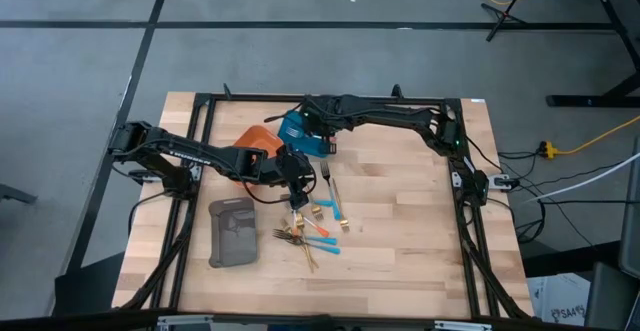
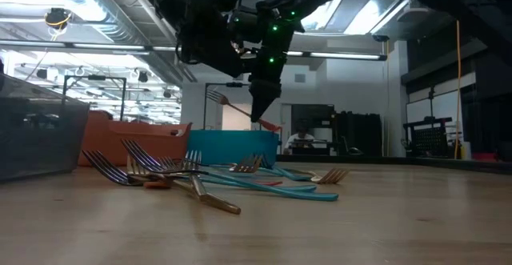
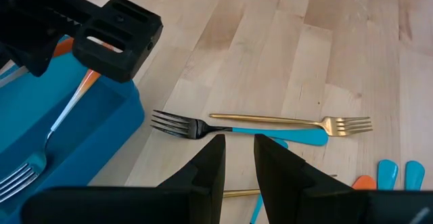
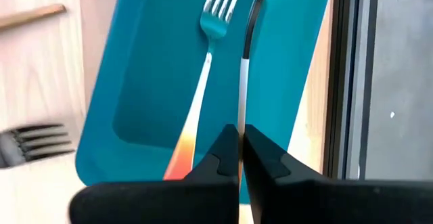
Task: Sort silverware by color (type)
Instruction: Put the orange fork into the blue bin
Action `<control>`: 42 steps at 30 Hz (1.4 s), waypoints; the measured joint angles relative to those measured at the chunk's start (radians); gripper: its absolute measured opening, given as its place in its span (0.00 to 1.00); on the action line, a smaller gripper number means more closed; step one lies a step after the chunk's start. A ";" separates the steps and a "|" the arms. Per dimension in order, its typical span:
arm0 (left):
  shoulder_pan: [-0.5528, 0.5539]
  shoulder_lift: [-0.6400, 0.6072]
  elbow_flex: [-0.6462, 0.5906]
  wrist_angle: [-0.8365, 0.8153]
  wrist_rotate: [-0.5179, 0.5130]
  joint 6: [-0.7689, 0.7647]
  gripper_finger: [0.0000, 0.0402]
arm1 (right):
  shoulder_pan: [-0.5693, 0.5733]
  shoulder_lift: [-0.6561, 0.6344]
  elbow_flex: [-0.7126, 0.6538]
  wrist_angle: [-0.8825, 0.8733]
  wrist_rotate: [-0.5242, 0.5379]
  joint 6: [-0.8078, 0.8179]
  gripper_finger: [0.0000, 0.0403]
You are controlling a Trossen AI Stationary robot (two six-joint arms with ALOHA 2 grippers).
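silverware pile [image 1: 312, 233]: forks with blue, orange and gold handles lie crossed on the bare wood, just right of the grey tray; still unsorted.
fork in the right gripper: the right gripper [image 4: 241, 158] is closed on a thin orange-and-white handle [image 4: 243, 82], held over the blue tray; whether it is about to be set down or has just been lifted, I cannot tell.
fork in the blue tray: one fork with an orange-tipped handle [image 4: 205, 68] lies inside the blue tray; going by colour it looks out of place there, as a judgement.
black-and-blue fork [image 3: 230, 121]: lies on the wood just beside the blue tray, in front of the left gripper.
left gripper [image 3: 239, 158]: fingers part-open, nothing between them; it hovers above the pile, right of the grey tray.
blue tray [image 1: 301, 136]: stands behind the grey tray toward the table's far edge; holds the one fork seen.
orange tray [image 1: 252, 137]: touching the blue tray's left side; contents hidden by the left arm.
grey tray [image 1: 232, 232]: looks empty from above.
progress: early, by my reading; most pieces are still on the table.
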 joint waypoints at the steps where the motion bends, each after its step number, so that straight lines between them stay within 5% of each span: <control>1: 0.000 0.000 0.000 0.000 0.000 0.000 0.18 | 0.000 0.000 0.000 0.005 -0.002 0.000 0.00; 15: 0.000 0.000 0.000 0.000 0.000 0.000 0.18 | 0.000 0.000 0.000 -0.004 0.156 -0.033 0.00; 31: 0.000 0.000 0.000 0.000 0.000 -0.004 0.18 | 0.001 0.038 -0.001 -0.190 0.212 -0.058 0.00; 42: 0.000 0.000 0.000 0.001 0.000 -0.004 0.18 | 0.001 0.050 0.000 -0.140 0.203 -0.058 0.00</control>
